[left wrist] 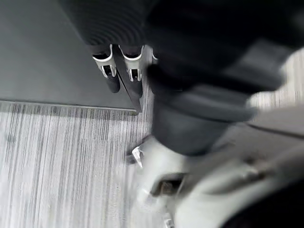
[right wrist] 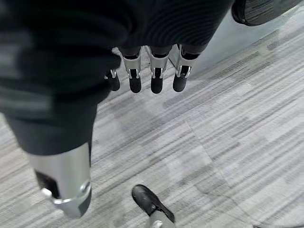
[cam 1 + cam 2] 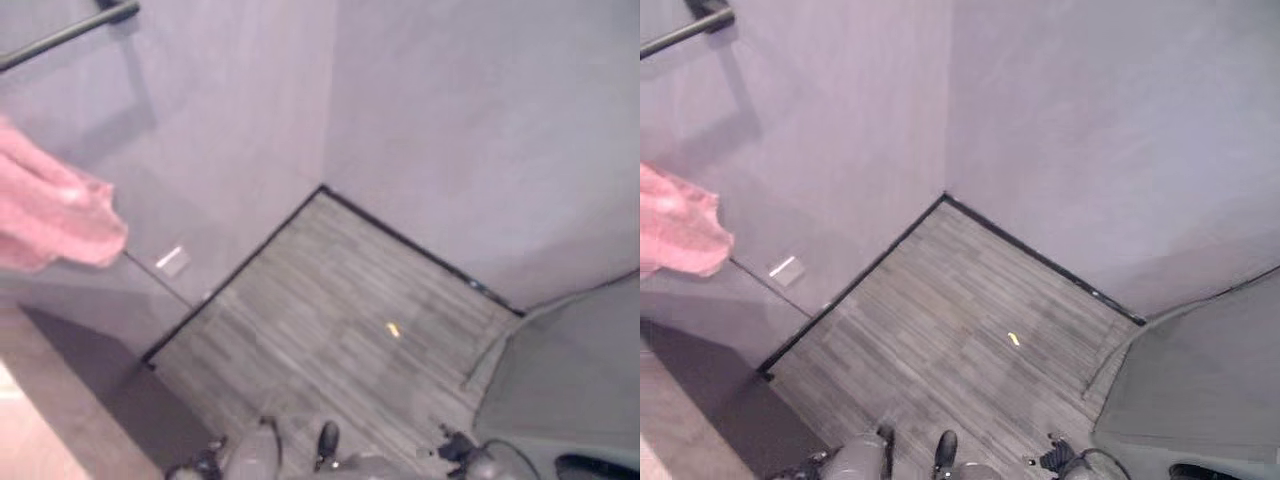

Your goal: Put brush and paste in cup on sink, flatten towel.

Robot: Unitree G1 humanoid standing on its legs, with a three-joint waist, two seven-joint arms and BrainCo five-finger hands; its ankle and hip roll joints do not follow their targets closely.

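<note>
A pink towel (image 3: 50,215) hangs at the left edge of the left eye view, from a dark towel bar (image 3: 70,30). My left hand (image 1: 114,71) hangs over the striped floor in its wrist view, its fingers relaxed and holding nothing. In the right wrist view my right hand (image 2: 156,71) also hangs above the floor, fingers straight in a row with the thumb (image 2: 64,175) apart, and it too holds nothing.
Two grey walls meet in a corner above a striped grey floor (image 3: 340,300). A small yellow scrap (image 3: 393,329) lies on the floor. A wall plate (image 3: 172,260) sits low on the left wall. A counter edge (image 3: 60,410) runs along the lower left, a grey panel (image 3: 570,380) at lower right.
</note>
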